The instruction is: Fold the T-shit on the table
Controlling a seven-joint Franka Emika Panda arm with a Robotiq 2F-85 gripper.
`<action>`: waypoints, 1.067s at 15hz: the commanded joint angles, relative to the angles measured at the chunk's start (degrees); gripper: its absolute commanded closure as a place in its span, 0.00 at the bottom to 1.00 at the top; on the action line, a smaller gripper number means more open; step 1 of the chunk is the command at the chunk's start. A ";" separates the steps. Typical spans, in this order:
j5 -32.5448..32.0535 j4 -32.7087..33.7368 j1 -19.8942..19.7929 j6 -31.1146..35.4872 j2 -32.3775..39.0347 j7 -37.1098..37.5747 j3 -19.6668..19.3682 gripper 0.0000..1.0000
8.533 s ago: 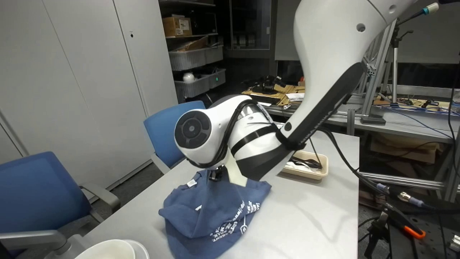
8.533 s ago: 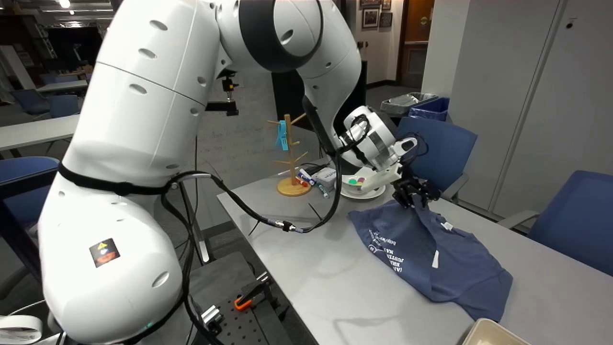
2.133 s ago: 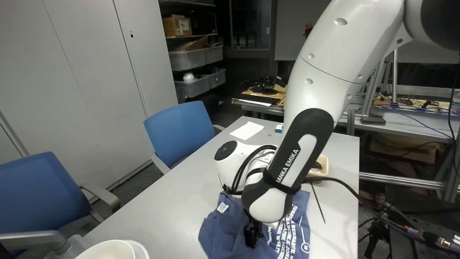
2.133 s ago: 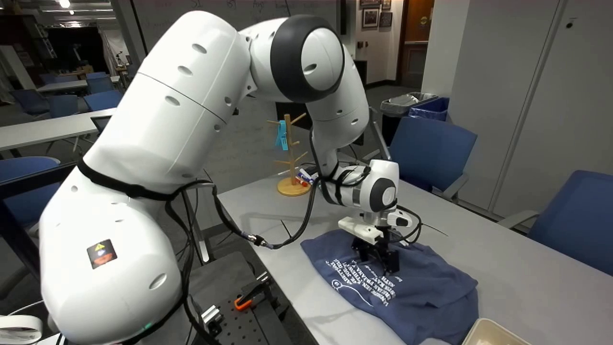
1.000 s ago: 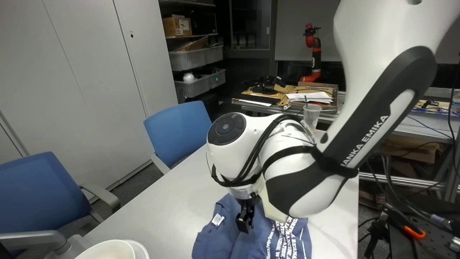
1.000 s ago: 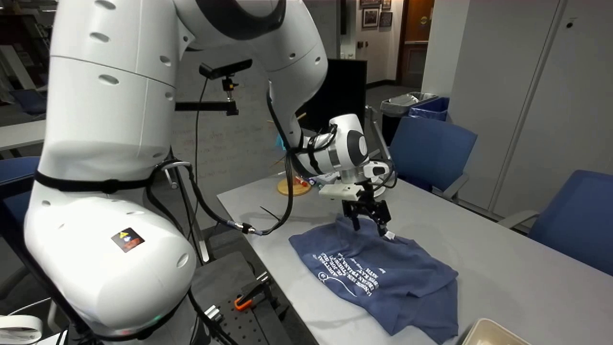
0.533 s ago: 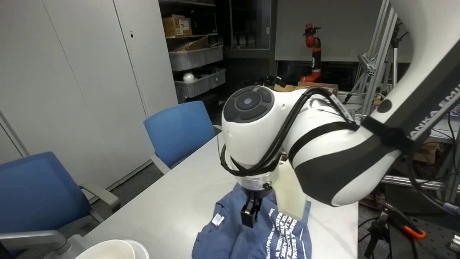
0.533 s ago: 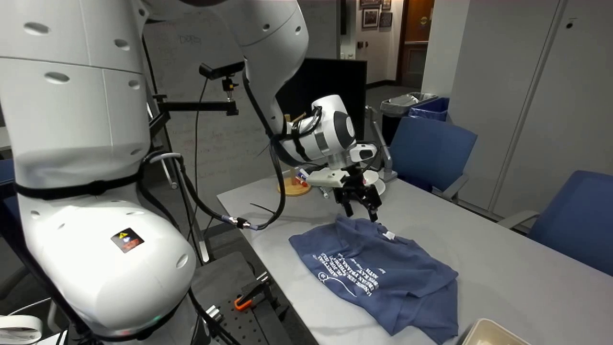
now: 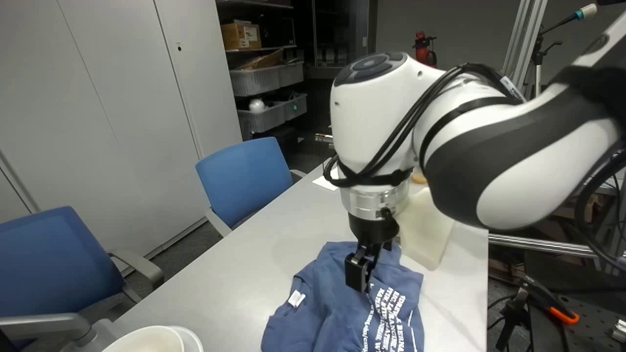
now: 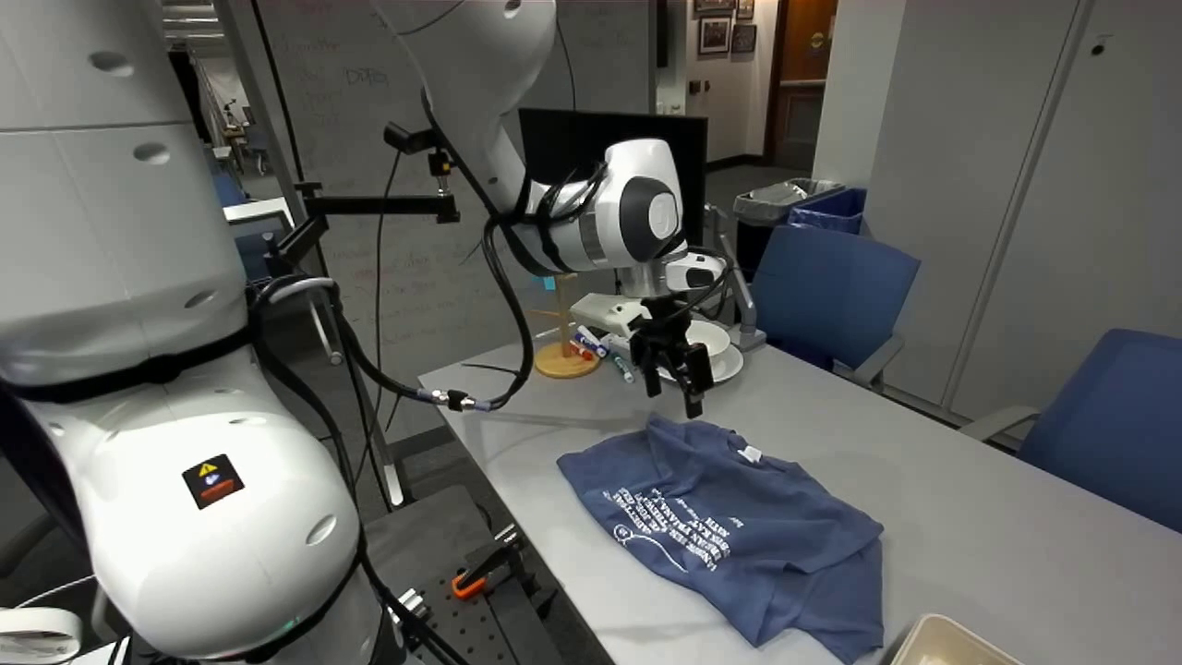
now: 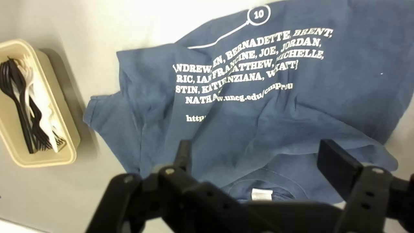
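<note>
We judge ourselves to be between grasps: no neat fold is made, and no cloth is held. In an exterior view the T-shirt [image 10: 739, 531] lies loose on the desk [image 10: 970, 471], and our jaws hang higher, clear of the cloth. In the wrist view they stand wide apart with nothing between them. The next move, as we read it, calls for picking 1 edge, lowering over a raised ridge there, pinching it and carrying it across the body; we may need to flatten the bunched layers beforehand.

The T-shirt is blue and rumpled, with white lettering [image 11: 245, 77] that lists names and a partly hidden web address, plus a ringed 10 [image 11: 258, 14]. A crease breaks several lines. The collar [image 11: 278, 178] shows a white neck label [image 11: 262, 194], and a hemmed flap [image 11: 113, 126], perhaps a sleeve, points toward the cutlery box [image 11: 59, 106] without touching it.
</note>
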 commanded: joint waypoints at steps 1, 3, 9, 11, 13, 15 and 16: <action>8.86 -2.46 -4.18 -3.58 -6.80 -6.09 2.54 0.02; 11.51 -3.13 -5.55 -4.47 -9.30 -6.91 2.90 0.02; 16.02 -10.07 -8.48 -5.15 -19.75 -6.75 3.31 0.00; 14.70 -6.78 -9.27 -3.97 -14.90 -6.03 4.27 0.00; 14.96 -8.71 -9.66 -4.00 -17.39 -6.17 4.40 0.00; 15.03 -9.37 -9.70 -4.00 -18.21 -6.21 4.50 0.00; 15.03 -9.45 -9.70 -4.00 -18.24 -6.21 4.51 0.00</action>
